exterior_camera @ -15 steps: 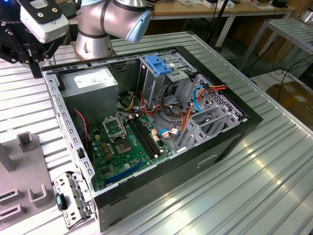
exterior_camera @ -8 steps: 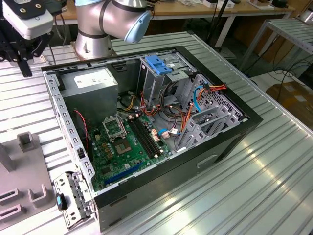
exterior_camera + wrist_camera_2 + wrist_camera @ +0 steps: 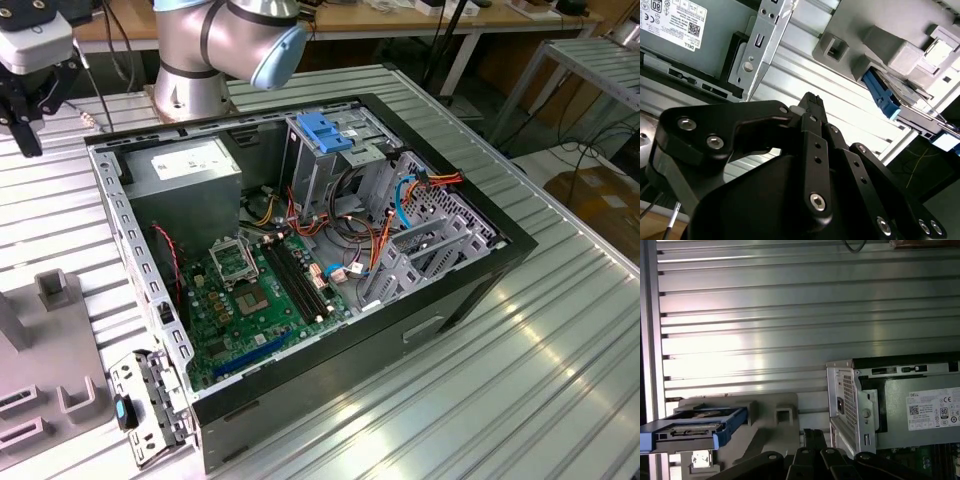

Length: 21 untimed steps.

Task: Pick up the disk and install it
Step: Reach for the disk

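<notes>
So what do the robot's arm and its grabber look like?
The arm is a fat, shiny silver-grey tube with a round light-blue cap on its joint. The gripper is black, made of flat linked bars joined by silver screws.

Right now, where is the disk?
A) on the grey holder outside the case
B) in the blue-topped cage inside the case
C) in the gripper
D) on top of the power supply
A: in the first wrist view the disk lies on the grey holder, beside the case, not inside it.
</notes>
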Each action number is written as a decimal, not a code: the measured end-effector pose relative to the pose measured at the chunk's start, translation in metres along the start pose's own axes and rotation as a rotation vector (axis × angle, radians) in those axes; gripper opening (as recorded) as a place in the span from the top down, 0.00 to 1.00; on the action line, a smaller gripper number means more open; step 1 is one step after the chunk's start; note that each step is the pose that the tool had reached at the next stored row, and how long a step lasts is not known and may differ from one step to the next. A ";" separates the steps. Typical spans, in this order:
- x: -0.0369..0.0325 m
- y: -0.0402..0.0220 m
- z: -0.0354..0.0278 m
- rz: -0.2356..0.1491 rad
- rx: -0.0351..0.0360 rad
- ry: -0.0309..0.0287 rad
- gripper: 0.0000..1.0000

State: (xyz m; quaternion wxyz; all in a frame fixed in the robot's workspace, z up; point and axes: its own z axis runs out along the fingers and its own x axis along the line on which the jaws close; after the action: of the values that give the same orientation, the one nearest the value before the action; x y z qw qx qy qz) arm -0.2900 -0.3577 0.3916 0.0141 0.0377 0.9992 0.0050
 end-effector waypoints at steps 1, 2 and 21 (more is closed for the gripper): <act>0.0030 0.0004 0.0000 0.000 0.0000 -0.0001 0.89; 0.0071 0.0008 -0.0001 0.000 0.0000 0.0001 0.89; 0.0378 -0.0003 -0.0006 0.000 -0.0001 -0.0001 0.89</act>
State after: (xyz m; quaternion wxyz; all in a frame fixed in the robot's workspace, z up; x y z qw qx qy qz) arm -0.3277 -0.3551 0.3911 0.0141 0.0377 0.9992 0.0051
